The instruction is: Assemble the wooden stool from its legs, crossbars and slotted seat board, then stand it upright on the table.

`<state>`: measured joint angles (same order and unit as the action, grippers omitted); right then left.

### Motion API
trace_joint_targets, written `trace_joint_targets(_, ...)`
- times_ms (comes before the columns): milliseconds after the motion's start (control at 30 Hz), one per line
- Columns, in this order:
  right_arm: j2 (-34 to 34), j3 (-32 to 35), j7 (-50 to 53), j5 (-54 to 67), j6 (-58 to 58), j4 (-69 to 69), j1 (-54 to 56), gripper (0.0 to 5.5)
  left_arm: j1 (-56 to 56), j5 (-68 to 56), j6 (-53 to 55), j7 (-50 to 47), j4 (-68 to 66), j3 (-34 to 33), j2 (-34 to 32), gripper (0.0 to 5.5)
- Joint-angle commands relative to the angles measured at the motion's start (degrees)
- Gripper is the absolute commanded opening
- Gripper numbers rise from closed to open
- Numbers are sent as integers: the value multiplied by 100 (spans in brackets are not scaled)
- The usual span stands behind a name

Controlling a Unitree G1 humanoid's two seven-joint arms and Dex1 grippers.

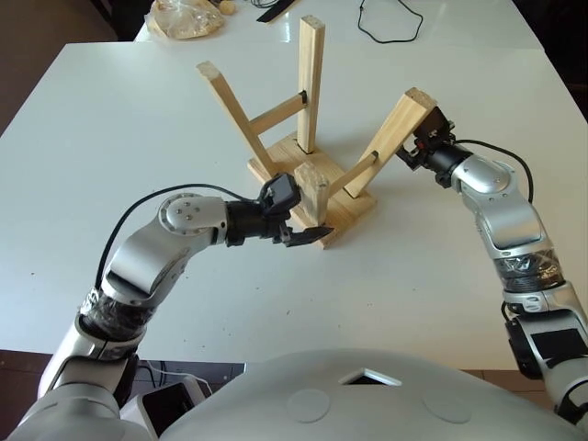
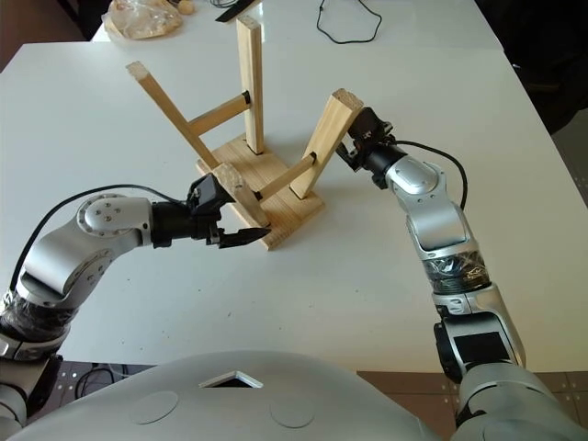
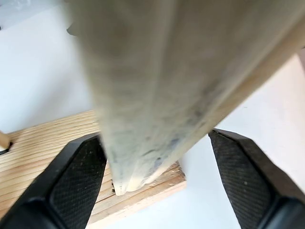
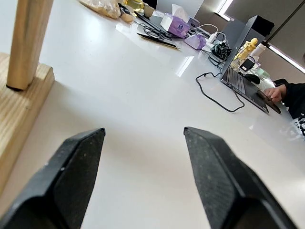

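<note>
The wooden stool lies upside down on the white table, its slotted seat board (image 1: 354, 209) flat and several legs pointing up. A crossbar (image 1: 276, 115) joins the two far legs, and another crossbar (image 1: 354, 175) runs from the near leg (image 1: 312, 188) to the right leg (image 1: 395, 133). My left gripper (image 1: 308, 237) is open partway up the near leg. Its fingers (image 3: 81, 176) stand on either side of that leg (image 3: 152, 86) well above the board. Beside the top end of the right leg, my right gripper (image 1: 415, 147) is open with nothing between its fingers (image 4: 76, 176).
A crumpled plastic bag (image 1: 186, 18) and a black cable (image 1: 390, 23) lie at the table's far side. Farther off stand a laptop (image 4: 245, 78) and small clutter (image 4: 174, 24). Bare tabletop (image 1: 138, 138) spreads to the left of the stool and in front of it.
</note>
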<state>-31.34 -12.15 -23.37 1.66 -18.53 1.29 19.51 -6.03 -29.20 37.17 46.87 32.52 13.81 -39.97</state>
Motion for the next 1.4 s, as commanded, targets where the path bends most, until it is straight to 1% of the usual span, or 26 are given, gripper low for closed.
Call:
trace_joint_targets(33,-277,25,-421,-177,195,59,-100,306,1077,164,-481,383,-96,-578,-643,370)
trace_joint_targets(100,-509,34,-656,-278,249,-21,-303,306,1549,129,-728,536,-154,-919,-789,370)
trace_joint_targets(200,-1043,-87,-1130,-565,480,-229,-751,306,2133,103,-1107,756,-366,-1364,-856,370)
trace_joint_targets(267,-1376,-127,-1546,-598,541,-474,-1070,306,2319,218,-1325,805,-675,-1557,-846,370)
trace_joint_targets(333,-1697,-77,-2120,-334,436,-911,-1446,306,2286,339,-1522,773,-1133,-1708,-788,370)
trace_joint_targets(433,-2038,8,-2923,152,369,-1521,-1809,306,1749,520,-1763,414,-1842,-1814,-464,370)
trace_joint_targets(467,-2108,25,-3151,335,304,-1713,-1899,306,1625,499,-1865,452,-1917,-1783,-369,370)
trace_joint_targets(600,-2315,-163,-3864,710,249,-2206,-2177,306,1559,357,-1946,572,-1436,-1395,-11,370)
trace_joint_targets(700,-2217,-391,-3904,589,217,-2275,-2299,306,1501,-33,-1691,604,-912,-1129,284,370)
trace_joint_targets(833,-2037,-548,-3875,538,163,-2233,-2236,306,1402,248,-1647,541,-627,-459,484,370)
trace_joint_targets(967,-1668,-653,-3576,257,253,-1623,-1863,306,925,456,-1433,302,-874,41,889,370)
trace_joint_targets(1067,-1283,-575,-3134,29,337,-977,-1502,306,510,650,-1349,184,-1283,329,1206,370)
trace_joint_targets(1133,-1091,-597,-2873,-175,436,-556,-1255,306,328,559,-1175,45,-1373,355,1448,370)
trace_joint_targets(1200,-913,-596,-2612,-339,543,-229,-1090,306,268,539,-1083,-3,-1374,363,1533,370)
trace_joint_targets(1267,-734,-578,-2354,-463,629,68,-962,306,346,639,-1083,-23,-1374,317,1449,370)
trace_joint_targets(1400,-517,-544,-1936,-656,779,479,-884,306,656,1001,-1388,-36,-1507,24,995,370)
